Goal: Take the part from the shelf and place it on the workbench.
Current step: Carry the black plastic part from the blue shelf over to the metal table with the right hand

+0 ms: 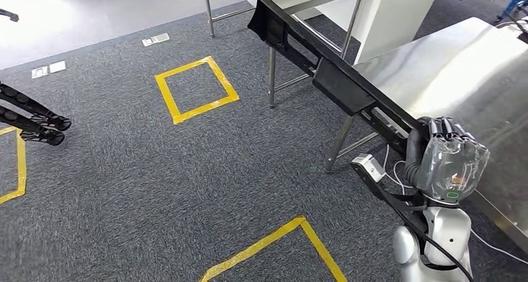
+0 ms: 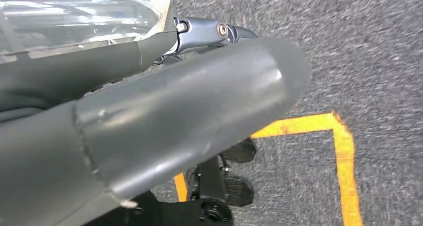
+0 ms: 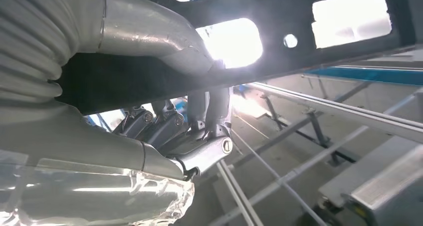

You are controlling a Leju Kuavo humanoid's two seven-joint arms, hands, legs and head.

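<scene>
Part (image 1: 324, 76), a long black perforated beam, runs diagonally along the edge of the steel surface (image 1: 461, 70), above the grey carpet with yellow tape squares (image 1: 196, 89). The right hand (image 1: 449, 160) grips its near end, fingers (image 3: 164, 128) wrapped round it. The left hand (image 2: 209, 34) hangs over the carpet; it is open.

No text, label, brand or number is showing clearly enough to be read in any of the views. Yellow tape squares (image 1: 195, 89) are lying on the grey carpet (image 1: 155, 170) as floor markings, but they are carrying no writing. Small pale plates (image 1: 155, 39) are sitting in the carpet, and whatever may be on them is appearing too small to make out.
</scene>
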